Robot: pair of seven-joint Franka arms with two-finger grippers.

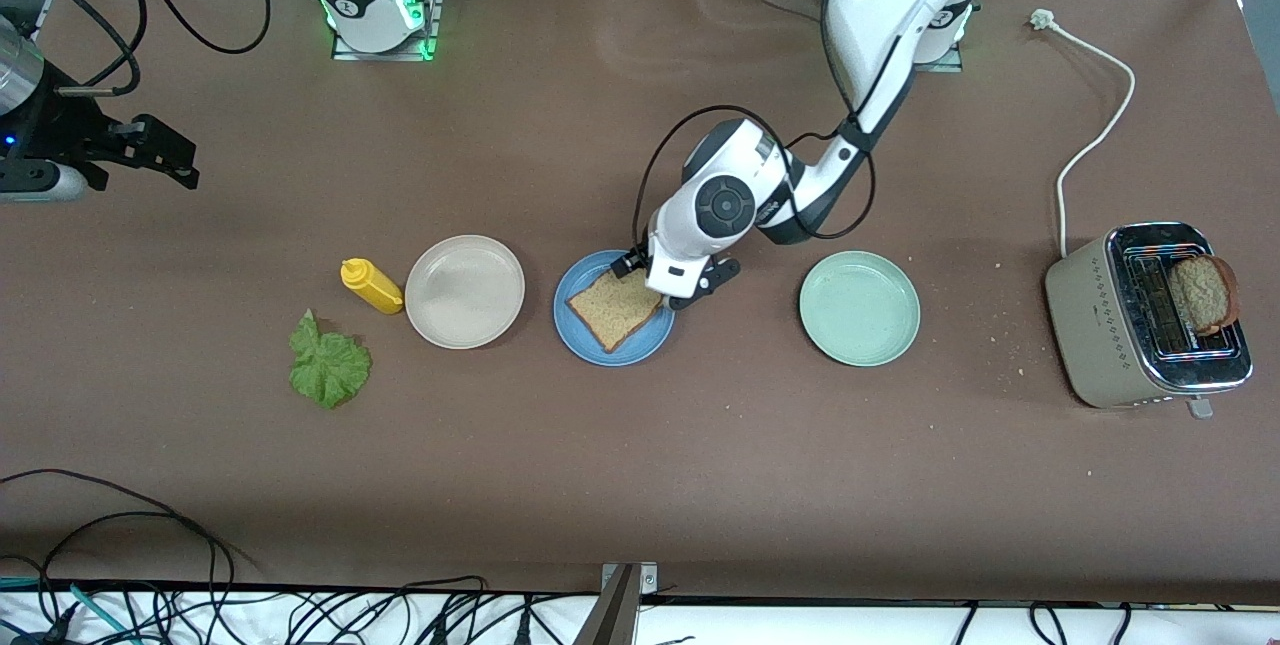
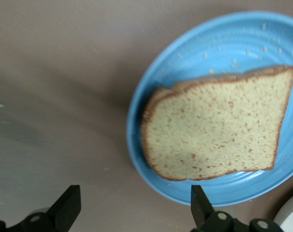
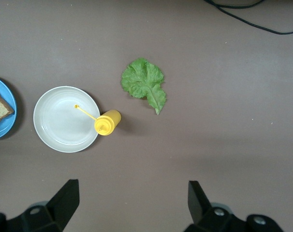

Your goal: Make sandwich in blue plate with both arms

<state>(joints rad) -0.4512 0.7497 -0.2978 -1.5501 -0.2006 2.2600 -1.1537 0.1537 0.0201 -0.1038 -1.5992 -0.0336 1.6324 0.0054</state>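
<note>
**One slice on the blue plate, both grippers spread wide**

On the brown counter [image 1: 640, 485]: blue plate [image 1: 577, 327] in the middle of the row, carrying a single slice of brown speckled bread [image 1: 612, 308] lying flat, one corner reaching toward the rim. Just above the plate's edge nearer the robots' bases, left gripper [image 1: 672, 287], fingers parted and holding nothing; in the left wrist view the two black fingertips [image 2: 66, 207] stand well apart with the bread [image 2: 214, 130] and plate [image 2: 185, 67] below them, untouched. Crumbs scattered on the bare blue surface.

Beside the blue plate toward the right arm's end: beige plate [image 1: 464, 291], bare. Touching or just beside its rim, a yellow squeeze bottle [image 1: 371, 286] standing upright. Nearer the front camera than the bottle, a crinkly green lettuce leaf [image 1: 328, 365], flat on the counter, apart from everything else.

Toward the left arm's end: pale green plate [image 1: 859, 308], bare. Past it, near the counter's end, a beige toaster [image 1: 1148, 317] with a second slice of bread [image 1: 1203, 293] standing up out of one slot, white cord [image 1: 1095, 115] trailing toward the bases.

Right gripper [image 1: 160, 153] waiting at the right arm's end of the counter, raised, fingers wide apart and holding nothing; right wrist view looking down on lettuce [image 3: 144, 83], bottle [image 3: 107, 122] and beige plate [image 3: 54, 121]
</note>
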